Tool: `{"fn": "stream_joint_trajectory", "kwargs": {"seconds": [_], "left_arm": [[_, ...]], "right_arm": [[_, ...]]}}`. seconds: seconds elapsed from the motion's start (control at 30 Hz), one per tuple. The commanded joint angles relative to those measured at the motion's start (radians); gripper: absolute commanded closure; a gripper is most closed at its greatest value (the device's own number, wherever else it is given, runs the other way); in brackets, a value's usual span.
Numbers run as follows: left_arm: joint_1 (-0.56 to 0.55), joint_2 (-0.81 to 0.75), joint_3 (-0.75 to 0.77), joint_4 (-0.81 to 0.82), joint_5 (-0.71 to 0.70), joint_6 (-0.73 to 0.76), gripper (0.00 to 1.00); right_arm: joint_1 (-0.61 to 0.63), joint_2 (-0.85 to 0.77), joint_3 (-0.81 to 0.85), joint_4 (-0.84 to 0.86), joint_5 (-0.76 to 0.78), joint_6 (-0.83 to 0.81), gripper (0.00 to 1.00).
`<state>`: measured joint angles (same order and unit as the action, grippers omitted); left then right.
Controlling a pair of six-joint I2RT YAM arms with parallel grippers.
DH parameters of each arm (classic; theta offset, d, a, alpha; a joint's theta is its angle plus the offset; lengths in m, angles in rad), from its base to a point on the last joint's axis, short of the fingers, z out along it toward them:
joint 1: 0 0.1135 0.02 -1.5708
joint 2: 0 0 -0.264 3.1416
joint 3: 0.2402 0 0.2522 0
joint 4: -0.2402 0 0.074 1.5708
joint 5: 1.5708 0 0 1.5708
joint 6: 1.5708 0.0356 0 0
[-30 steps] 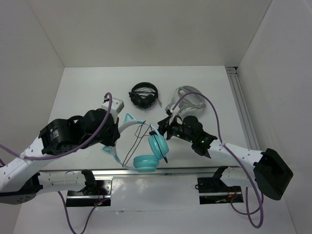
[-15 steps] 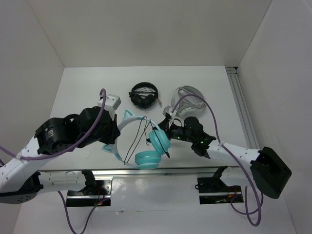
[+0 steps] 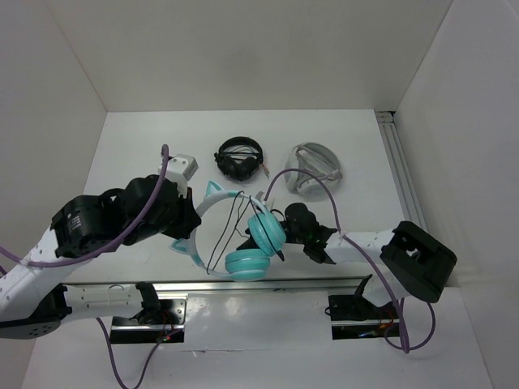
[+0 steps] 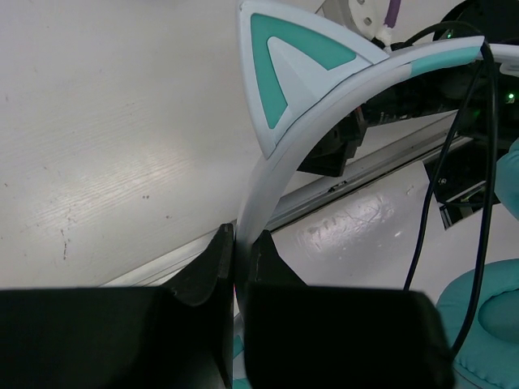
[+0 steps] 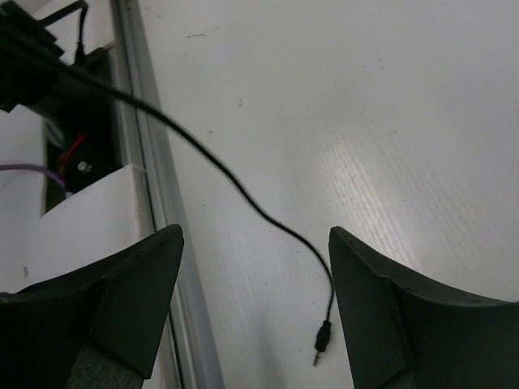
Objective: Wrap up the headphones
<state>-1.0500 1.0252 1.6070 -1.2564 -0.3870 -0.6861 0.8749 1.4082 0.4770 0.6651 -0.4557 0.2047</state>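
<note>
The teal headphones (image 3: 265,232) are held off the table near the front edge, with both ear cups to the right and the pale headband (image 3: 212,207) arching left. My left gripper (image 3: 186,233) is shut on the headband (image 4: 258,194) just below a cat ear (image 4: 284,65). The thin dark cable (image 4: 478,162) loops across the band. My right gripper (image 3: 285,223) is open and empty, its fingers reaching under the ear cups. In the right wrist view the cable (image 5: 243,190) trails over the table, and its jack plug (image 5: 323,334) lies between the open fingers (image 5: 138,292).
Small black headphones (image 3: 239,158) lie at the back centre and a grey round case (image 3: 315,170) at the back right. A metal rail (image 3: 324,281) runs along the front edge, another (image 3: 397,162) along the right.
My left gripper has lifted the headphones slightly. My right arm has pulled down and left, away from the grey case, close to the ear cups.
</note>
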Motion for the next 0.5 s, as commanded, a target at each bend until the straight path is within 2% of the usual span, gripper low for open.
{"fn": "stream_joint_trajectory", "kwargs": {"seconds": [0.0, 0.1, 0.2, 0.3, 0.33, 0.37, 0.43, 0.47], "left_arm": [[-0.002, -0.020, 0.057, 0.086, 0.016, -0.047, 1.00], [-0.002, -0.020, 0.068, 0.086, 0.016, -0.047, 1.00], [-0.002, -0.020, 0.077, 0.095, 0.025, -0.047, 1.00], [-0.002, -0.020, 0.068, 0.104, 0.025, -0.047, 1.00], [-0.002, -0.020, 0.068, 0.113, 0.025, -0.056, 1.00], [-0.002, -0.020, 0.068, 0.114, 0.025, -0.056, 1.00], [-0.002, -0.020, 0.068, 0.114, -0.009, -0.070, 1.00], [-0.002, -0.030, 0.068, 0.114, -0.024, -0.084, 1.00]], "right_arm": [[0.015, 0.026, 0.041, 0.105, 0.130, -0.037, 0.20], [0.015, 0.054, 0.041, 0.105, 0.207, -0.059, 0.20], [0.015, 0.106, 0.052, 0.116, 0.207, -0.059, 0.20], [0.015, 0.159, 0.064, 0.159, 0.161, -0.059, 0.26], [0.015, 0.199, 0.077, 0.171, 0.152, -0.048, 0.34], [0.015, 0.216, 0.077, 0.191, 0.131, -0.038, 0.52], [0.015, 0.254, 0.077, 0.209, 0.111, -0.028, 0.67], [0.015, 0.255, 0.077, 0.229, 0.111, -0.019, 0.79]]}}
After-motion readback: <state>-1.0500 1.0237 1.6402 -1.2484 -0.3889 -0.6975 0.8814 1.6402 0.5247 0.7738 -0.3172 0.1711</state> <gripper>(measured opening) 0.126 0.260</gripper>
